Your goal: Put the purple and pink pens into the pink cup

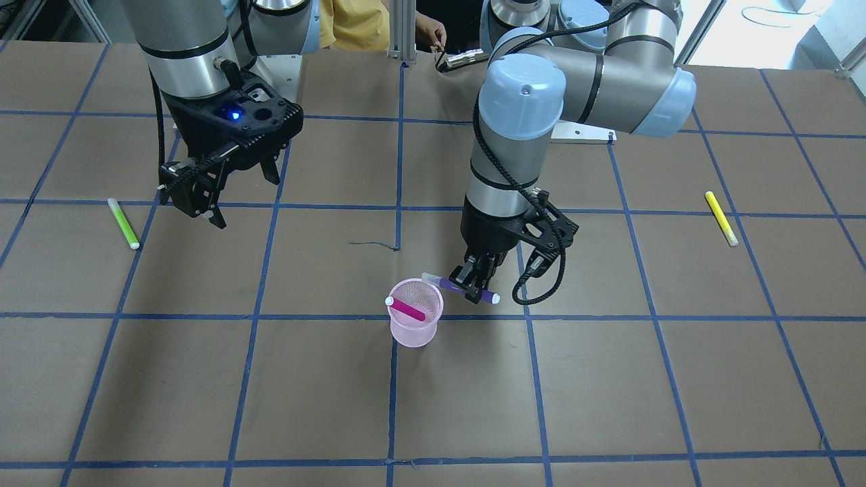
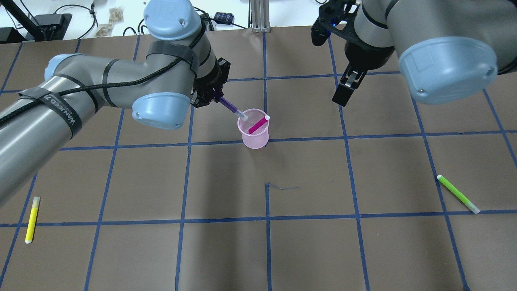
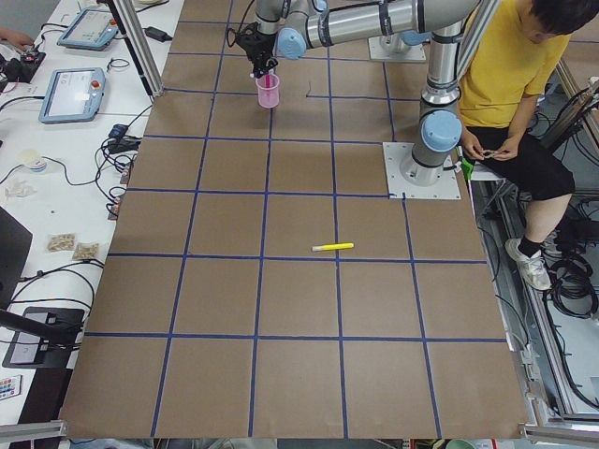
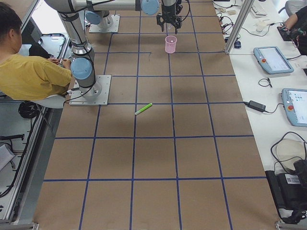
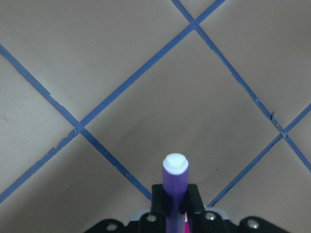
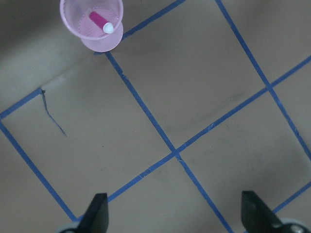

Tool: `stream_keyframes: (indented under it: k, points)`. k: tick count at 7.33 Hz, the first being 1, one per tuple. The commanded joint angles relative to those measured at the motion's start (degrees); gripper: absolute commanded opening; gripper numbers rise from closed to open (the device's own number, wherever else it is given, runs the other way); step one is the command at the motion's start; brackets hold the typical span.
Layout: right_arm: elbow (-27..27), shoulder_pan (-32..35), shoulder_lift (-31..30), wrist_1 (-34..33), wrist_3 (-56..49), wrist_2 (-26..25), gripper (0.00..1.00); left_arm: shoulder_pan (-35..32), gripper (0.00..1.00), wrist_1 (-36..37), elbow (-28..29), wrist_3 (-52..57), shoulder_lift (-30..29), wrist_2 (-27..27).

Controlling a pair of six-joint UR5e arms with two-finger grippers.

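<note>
Poised at the rim.
Grips purple pen (image 1: 441,281) in left end effector (image 1: 473,287) beside pink cup (image 1: 414,333) holding pink pen (image 1: 406,310); holds right end effector (image 6: 176,216) open, apart.

Overhead and front cameras opposed, both steep, sharing pink cup (image 1: 414,331)

Pink cup (image 4: 171,44) stood upright on worktop (image 4: 192,143), far end. Green pen (image 4: 143,109) lay mid-worktop, well apart. Person in yellow shirt (image 4: 29,72) sat beside robot base (image 4: 88,91).

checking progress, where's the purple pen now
Overhead view, left of centre: the purple pen is in the left claw, tip beside the pink cup.
</note>
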Motion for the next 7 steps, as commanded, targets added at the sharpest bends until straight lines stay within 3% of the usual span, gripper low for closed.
stream_keyframes:
  k: [1,3,5,7]
  points:
    - [-1.71,-0.39,0.11,0.58,19.27,-1.77,1.00,-4.03,0.00,4.26,-0.20,-4.89,-2.49,6.68]
    - [-3.30,-3.01,-1.46,5.57,20.79,-3.89,1.00,-6.15,0.00,8.03,-1.25,-9.44,-4.07,9.86]
    - [-3.13,-3.56,-2.35,7.09,38.54,-3.45,1.00,-6.94,0.00,12.18,-4.06,-9.65,-4.61,9.96]
    - [-2.96,-3.47,-2.97,7.27,46.01,0.40,1.00,-7.04,0.00,12.18,-5.56,-8.08,-3.20,10.13]
